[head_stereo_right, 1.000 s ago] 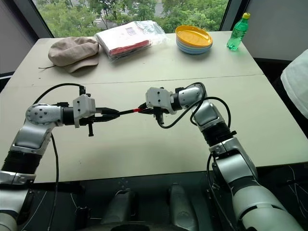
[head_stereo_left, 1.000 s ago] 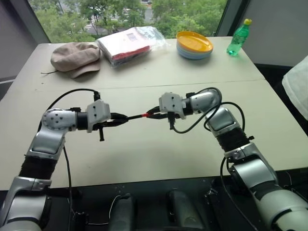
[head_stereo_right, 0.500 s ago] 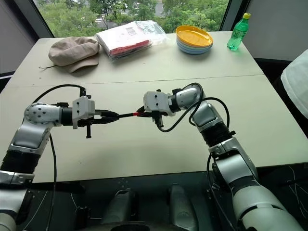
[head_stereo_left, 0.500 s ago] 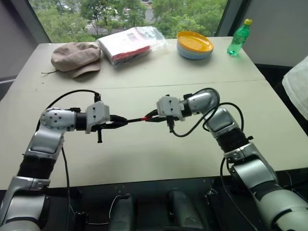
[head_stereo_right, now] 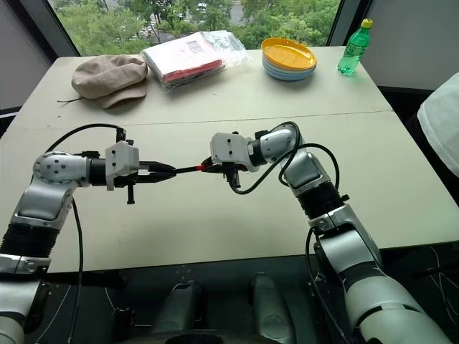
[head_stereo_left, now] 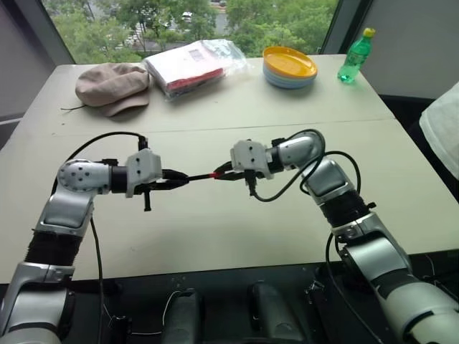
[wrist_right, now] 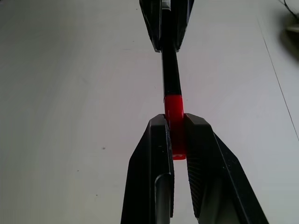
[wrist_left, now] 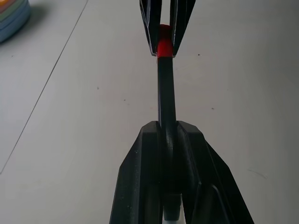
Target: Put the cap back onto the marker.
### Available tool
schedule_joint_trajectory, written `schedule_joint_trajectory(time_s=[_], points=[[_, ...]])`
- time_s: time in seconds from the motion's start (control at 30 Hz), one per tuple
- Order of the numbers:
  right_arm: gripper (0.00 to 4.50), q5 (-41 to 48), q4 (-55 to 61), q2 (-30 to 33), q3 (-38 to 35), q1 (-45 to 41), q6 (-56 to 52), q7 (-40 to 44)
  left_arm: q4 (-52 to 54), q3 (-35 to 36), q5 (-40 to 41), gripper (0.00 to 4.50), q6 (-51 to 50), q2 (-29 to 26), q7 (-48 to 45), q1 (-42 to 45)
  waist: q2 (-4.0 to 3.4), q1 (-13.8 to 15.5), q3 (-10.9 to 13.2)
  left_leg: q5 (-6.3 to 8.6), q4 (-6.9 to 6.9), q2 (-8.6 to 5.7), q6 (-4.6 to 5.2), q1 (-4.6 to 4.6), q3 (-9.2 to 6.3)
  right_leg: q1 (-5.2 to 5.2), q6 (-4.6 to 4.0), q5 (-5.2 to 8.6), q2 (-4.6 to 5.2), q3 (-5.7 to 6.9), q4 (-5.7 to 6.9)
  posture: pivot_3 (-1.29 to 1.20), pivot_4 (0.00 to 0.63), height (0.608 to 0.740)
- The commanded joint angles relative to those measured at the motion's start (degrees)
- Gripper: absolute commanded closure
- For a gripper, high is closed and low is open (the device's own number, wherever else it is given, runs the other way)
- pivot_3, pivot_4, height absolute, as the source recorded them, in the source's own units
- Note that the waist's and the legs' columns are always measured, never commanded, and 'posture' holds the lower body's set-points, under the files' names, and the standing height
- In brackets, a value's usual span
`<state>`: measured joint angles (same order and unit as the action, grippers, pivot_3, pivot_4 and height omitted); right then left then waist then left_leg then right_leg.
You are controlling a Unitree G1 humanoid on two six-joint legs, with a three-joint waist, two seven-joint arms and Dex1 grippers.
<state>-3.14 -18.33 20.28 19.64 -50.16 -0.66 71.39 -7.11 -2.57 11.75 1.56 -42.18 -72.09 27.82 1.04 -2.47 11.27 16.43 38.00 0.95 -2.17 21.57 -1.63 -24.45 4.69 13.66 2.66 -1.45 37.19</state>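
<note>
With the left gripper [head_stereo_left: 174,178] clamped on the marker [wrist_left: 165,93] and the right gripper [wrist_right: 175,135] pinching the cap [wrist_right: 174,107] at its tip above the table [head_stereo_left: 237,229], I push straight along the marker's axis, both grips firm

A pale worktop [head_stereo_left: 237,236] is crossed by a seam. Along its far edge a beige cap [head_stereo_left: 112,86], a bagged packet [head_stereo_left: 193,66], stacked plates [head_stereo_left: 290,67] and a green bottle [head_stereo_left: 356,56] are laid.
</note>
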Motion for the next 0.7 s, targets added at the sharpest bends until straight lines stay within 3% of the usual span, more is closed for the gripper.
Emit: schedule_joint_trajectory(time_s=[0.03, 0.5, 0.67, 0.7], points=[[4.49, 3.04, 6.63, -5.73, 2.61, -2.28, 1.81, 0.14, 2.16, -1.55, 0.25, 4.5, -0.05, 1.97, 1.11, 1.85, 0.0, 0.0, 0.0, 0.0, 0.0, 0.0, 0.0, 0.0, 0.0, 0.0, 0.0, 0.0, 0.0, 0.0, 0.0, 0.0, 0.15, 0.74], [4.49, 1.19, 4.06, -5.36, 1.79, -2.7, 2.84, 0.63, 4.32, 0.0, 0.32, 4.5, -1.61, 1.72, 1.91, -0.32, 0.0, -0.01, 0.0, 0.0, 0.0, 0.0, 0.0, 0.0, 0.0, 0.0, 0.0, 0.0, 0.0, 0.0, 0.0, 0.0, 0.15, 0.74], [2.24, 0.47, 1.06, -3.9, 0.92, -3.54, 4.34, 0.6, 7.9, 2.95, 1.04, 4.5, -3.54, -0.23, 3.15, -4.87, 0.0, -0.31, 0.0, 0.0, -0.01, 0.06, 0.0, -0.01, -0.01, -0.04, 0.0, 0.0, -0.07, -0.01, 0.02, 0.0, 0.15, 0.74], [1.51, 0.31, 0.2, -3.51, 0.81, -3.92, 4.93, 0.38, 8.7, 3.71, 1.25, 4.5, -4.01, -0.8, 3.56, -6.03, 0.0, -0.14, 0.0, 0.0, -0.02, 0.06, 0.0, 0.0, -0.03, -0.06, -0.01, 0.01, -0.07, 0.0, 0.04, 0.0, 0.15, 0.74]])
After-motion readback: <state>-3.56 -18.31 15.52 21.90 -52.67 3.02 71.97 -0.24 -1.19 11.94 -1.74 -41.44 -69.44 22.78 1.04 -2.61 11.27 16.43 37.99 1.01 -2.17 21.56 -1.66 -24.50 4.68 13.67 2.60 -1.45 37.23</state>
